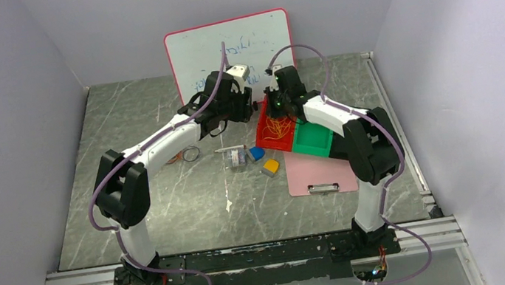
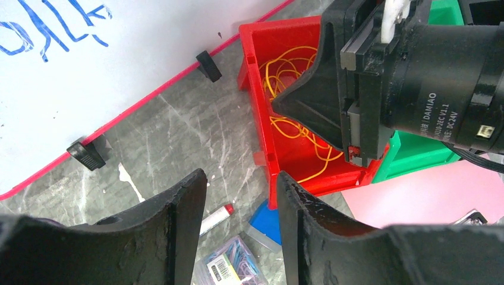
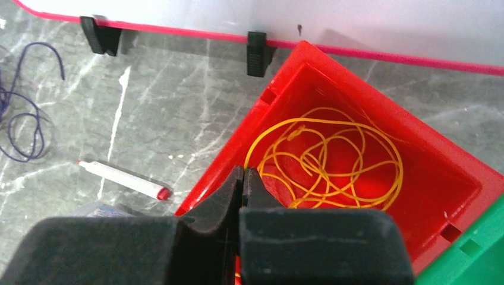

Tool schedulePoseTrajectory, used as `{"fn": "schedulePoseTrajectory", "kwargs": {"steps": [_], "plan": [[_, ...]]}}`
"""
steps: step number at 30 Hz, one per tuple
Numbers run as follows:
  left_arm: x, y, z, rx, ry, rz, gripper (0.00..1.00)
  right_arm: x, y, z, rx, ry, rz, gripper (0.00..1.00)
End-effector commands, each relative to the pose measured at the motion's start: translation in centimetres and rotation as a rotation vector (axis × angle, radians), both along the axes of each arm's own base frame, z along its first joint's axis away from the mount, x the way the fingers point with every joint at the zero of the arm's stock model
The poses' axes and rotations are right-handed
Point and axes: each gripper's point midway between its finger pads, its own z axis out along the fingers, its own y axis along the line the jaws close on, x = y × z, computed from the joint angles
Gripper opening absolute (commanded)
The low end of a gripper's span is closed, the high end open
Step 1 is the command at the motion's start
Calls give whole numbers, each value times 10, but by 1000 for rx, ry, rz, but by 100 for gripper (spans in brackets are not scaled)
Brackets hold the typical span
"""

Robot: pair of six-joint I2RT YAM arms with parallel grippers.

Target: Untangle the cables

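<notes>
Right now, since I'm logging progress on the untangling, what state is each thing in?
left hand: open, empty.
right hand: shut, at the red bin rim; I cannot tell whether it pinches a strand.
yellow cable: tangled in loose loops inside the red bin.
purple cable: loose loops, outside the bin.
marker: lying flat, red cap on.

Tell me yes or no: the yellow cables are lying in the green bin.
No, the yellow cables lie coiled inside the red bin, next to the green bin.
</notes>
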Motion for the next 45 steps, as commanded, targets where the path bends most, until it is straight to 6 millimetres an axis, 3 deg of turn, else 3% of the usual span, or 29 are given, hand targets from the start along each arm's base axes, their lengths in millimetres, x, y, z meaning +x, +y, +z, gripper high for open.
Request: {"fn": "schedulePoseTrajectory", "kwargs": {"steps": [1, 15, 20, 27, 36, 39, 45], "plan": [[4, 3, 8, 1, -33, 12, 52, -2, -14, -13, -60, 39, -53, 0], [6, 5, 6, 10, -33, 23, 53, -11, -19, -45, -102, 111, -49, 0], [8, 9, 6, 23, -46, 38, 55, -5, -17, -22, -81, 53, -51, 6], [10, 14, 6, 38, -61, 62, 59, -2, -13, 12, -40, -2, -45, 31], [17, 31, 26, 61, -114, 134, 60, -7, -29, 71, -41, -142, -96, 42], [18, 45, 33, 47, -103, 168, 60, -13, -37, 93, -33, -208, -115, 43], [14, 112, 27, 16, -25, 329, 60, -35, -45, 120, 27, -319, -123, 48]]}}
